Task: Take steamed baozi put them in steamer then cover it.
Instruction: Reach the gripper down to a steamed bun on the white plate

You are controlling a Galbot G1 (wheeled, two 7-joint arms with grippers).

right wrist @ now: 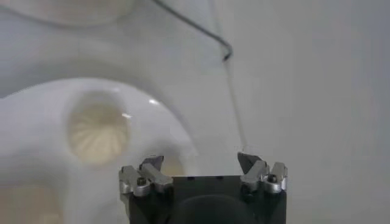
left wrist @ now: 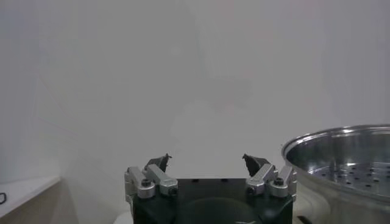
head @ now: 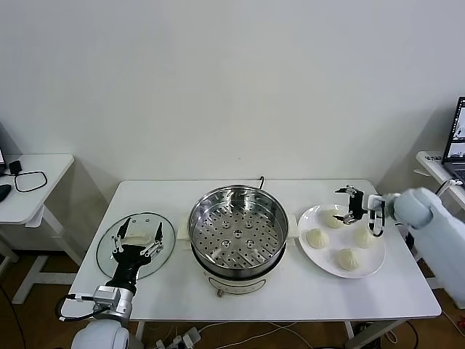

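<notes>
Several cream-white pleated baozi lie on a white plate (head: 320, 259) at the right: one (head: 316, 238) at its left, one (head: 349, 258) at the front, one (head: 335, 220) at the back, one (head: 362, 236) partly behind my arm. My right gripper (head: 352, 206) is open and empty over the plate's far edge, above the back baozi (right wrist: 97, 133). The steel steamer (head: 238, 229) stands mid-table with its perforated tray bare; its rim shows in the left wrist view (left wrist: 341, 159). The glass cover (head: 138, 240) lies flat at the left. My left gripper (head: 136, 249) is open and empty over it.
A black cable (head: 261, 179) runs behind the steamer and shows in the right wrist view (right wrist: 207, 36). A side desk (head: 33, 185) with a cable loop stands at the far left. A laptop (head: 456, 142) sits on a desk at the far right.
</notes>
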